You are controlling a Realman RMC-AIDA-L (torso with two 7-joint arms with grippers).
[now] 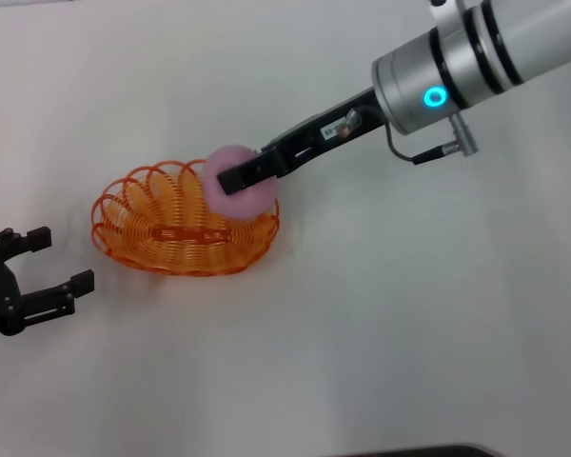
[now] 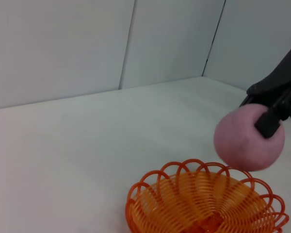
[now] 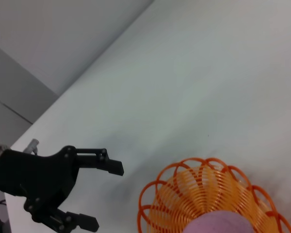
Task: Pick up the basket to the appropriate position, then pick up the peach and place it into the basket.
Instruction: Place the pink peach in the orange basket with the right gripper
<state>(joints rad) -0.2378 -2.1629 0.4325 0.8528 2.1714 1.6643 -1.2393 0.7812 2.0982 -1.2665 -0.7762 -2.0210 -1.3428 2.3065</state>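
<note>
The orange wire basket [image 1: 162, 233] sits on the white table left of centre. It also shows in the left wrist view [image 2: 203, 204] and the right wrist view [image 3: 203, 194]. My right gripper [image 1: 236, 179] is shut on the pale pink peach [image 1: 238, 195] and holds it above the basket's right end. The peach shows in the left wrist view [image 2: 247, 138] above the basket's rim and at the edge of the right wrist view [image 3: 223, 225]. My left gripper [image 1: 62, 259] is open and empty on the table to the left of the basket; it also shows in the right wrist view [image 3: 104, 194].
The white table [image 1: 409, 314] stretches to the right and front of the basket. Grey wall panels [image 2: 87, 43] stand behind the table. A dark edge [image 1: 428, 450] shows at the bottom of the head view.
</note>
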